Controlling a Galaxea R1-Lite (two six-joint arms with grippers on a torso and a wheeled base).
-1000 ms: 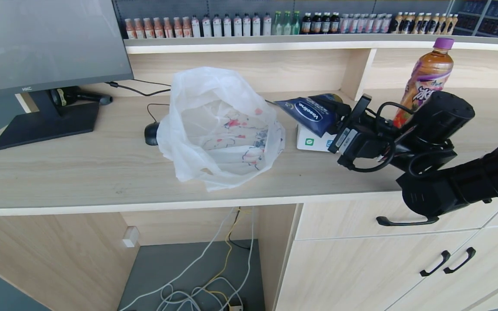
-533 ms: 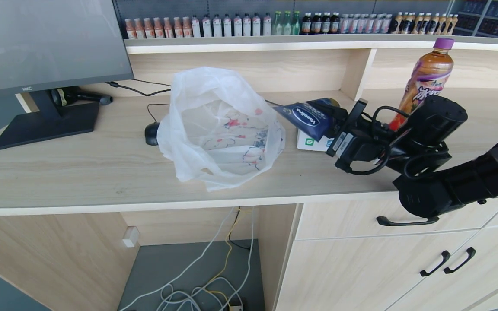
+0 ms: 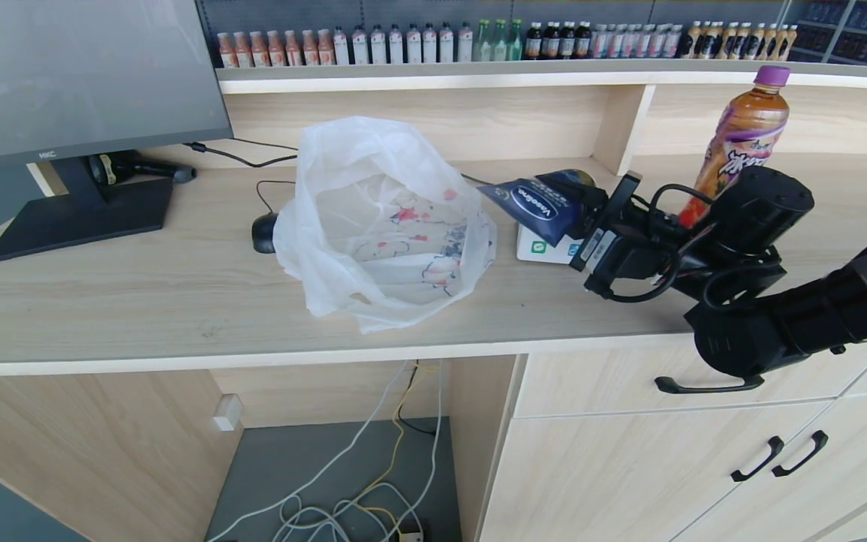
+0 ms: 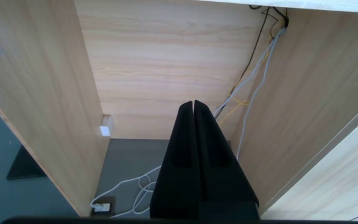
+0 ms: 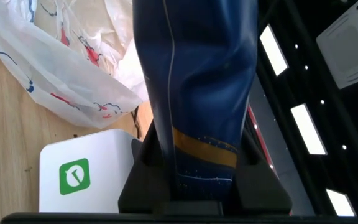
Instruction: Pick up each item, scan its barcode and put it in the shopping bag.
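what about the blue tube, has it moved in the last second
Yes, slightly. The tube, held in the right gripper, has dipped a little toward the white box under it, mostly in the first half second.

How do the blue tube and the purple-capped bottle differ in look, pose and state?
The blue tube is dark and flat-ended; the purple-capped bottle is amber and round. The blue tube lies sideways in the air; the bottle stands upright on the counter. The right gripper clamps the tube; nothing holds the bottle. Both are outside the shopping bag, to its right.
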